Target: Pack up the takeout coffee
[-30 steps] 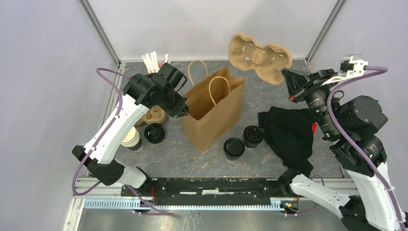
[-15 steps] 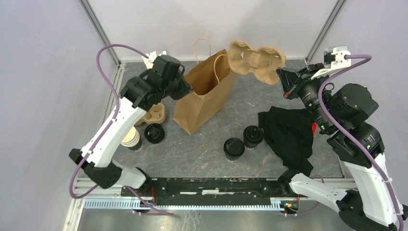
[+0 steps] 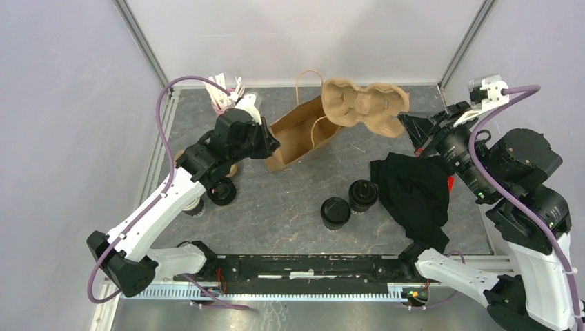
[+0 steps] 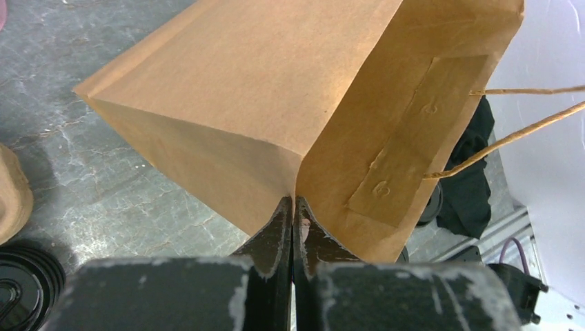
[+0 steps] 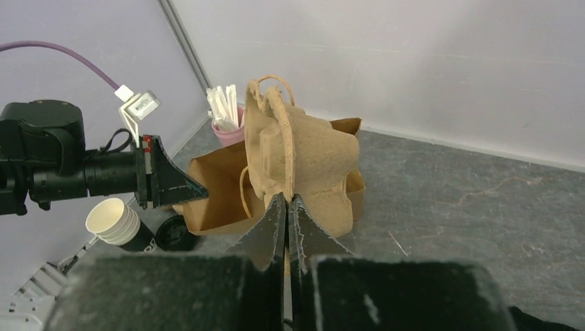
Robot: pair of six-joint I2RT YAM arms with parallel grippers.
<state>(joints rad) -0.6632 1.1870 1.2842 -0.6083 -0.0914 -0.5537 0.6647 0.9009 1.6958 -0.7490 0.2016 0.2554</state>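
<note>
- Tabletop (image 3: 276, 221), grey, marbled
- Paper bag (image 3: 298, 138), brown, twine handles; tilted at the far middle; one edge pinched in the left gripper (image 4: 293, 207), fingers pressed together on the paper
- Cloth (image 3: 414, 193), black, crumpled at right
- Cup carrier (image 3: 362, 105), moulded pulp; held above the bag's mouth; rim clamped in the right gripper (image 5: 286, 200)
- Takeout coffee (image 3: 335, 212), two dark cups with black lids; standing side by side at near centre, just left of the cloth, apart from the bag
- Pink cup (image 3: 224, 100) of white sticks; far left corner
</note>
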